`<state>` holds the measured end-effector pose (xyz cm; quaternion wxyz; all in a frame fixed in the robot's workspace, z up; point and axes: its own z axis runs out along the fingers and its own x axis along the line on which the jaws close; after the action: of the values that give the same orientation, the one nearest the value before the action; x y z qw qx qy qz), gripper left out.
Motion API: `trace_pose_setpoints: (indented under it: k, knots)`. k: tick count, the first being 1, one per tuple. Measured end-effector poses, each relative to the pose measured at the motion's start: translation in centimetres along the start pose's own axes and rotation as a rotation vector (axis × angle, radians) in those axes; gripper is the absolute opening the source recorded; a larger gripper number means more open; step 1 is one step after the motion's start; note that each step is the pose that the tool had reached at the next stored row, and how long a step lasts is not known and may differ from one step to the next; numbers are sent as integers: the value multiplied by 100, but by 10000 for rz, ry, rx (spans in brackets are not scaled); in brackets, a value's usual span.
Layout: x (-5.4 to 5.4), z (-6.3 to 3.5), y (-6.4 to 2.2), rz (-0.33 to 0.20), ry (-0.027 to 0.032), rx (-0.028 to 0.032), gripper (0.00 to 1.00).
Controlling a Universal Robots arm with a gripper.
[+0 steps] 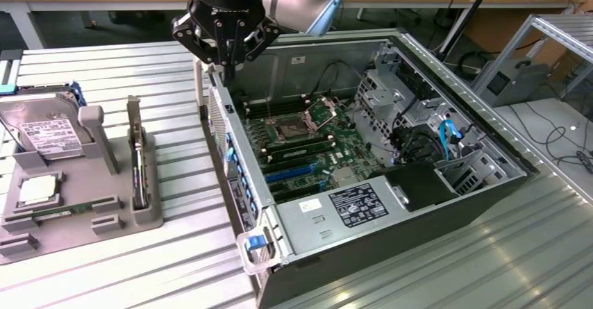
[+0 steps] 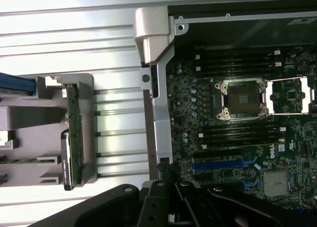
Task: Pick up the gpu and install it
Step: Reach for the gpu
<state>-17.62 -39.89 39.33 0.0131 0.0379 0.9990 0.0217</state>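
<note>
On the bench [image 1: 111, 73], near its edge at the exterior view's left, sits a grey tray [image 1: 88, 220]. A drive [image 1: 37, 128] leans in the tray's far end, and a square silver chip [image 1: 37, 187] lies flat nearer the tray's front. A thin green strip below the chip may be a memory stick, though it is hard to make out.

The gpu [image 1: 137, 163] stands on its long edge in the slot along the tray's right side, with its silver bracket at the far end. In the wrist view the gpu [image 2: 73, 133] lies in that same slot, untouched and well apart from the fingers.

Just right of the tray, across a strip of bare bench, lies the open case [image 1: 468, 201] on its side. The gripper [image 1: 227, 64] hangs over the case's far corner nearest the tray, pointing down, with its jaws together and nothing between them. In the wrist view the gripper [image 2: 165, 173] is over the case's rim beside the board.

Inside the case the board [image 1: 320, 153] lies flat, with an open socket [image 1: 290, 125] near its far end and blue slots [image 1: 291, 172] nearer the front. A labelled supply [image 1: 357, 205] fills the case's front corner.
</note>
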Motion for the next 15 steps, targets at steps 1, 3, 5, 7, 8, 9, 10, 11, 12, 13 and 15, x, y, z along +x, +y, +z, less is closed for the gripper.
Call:
trace_pose_setpoints:
  k: [1,3,5,7,8,9,10,11,12,13,15]
  knots:
    - [2,0,0,0,0,0,11]
    - [6,0,0,0,0,0,11]
    - [13,0,-1,0,0,0,11]
    - [20,-1,-2,0,0,0,11]
    - [23,-1,-2,0,0,0,11]
    - [27,0,-2,0,0,0,11]
    - [30,-1,-2,0,0,-1,11]
    - [33,-1,-3,0,0,0,11]
    - [36,-1,-3,0,0,0,11]
    - [39,-1,-3,0,0,0,11]
    - [44,-1,-3,0,0,0,11]
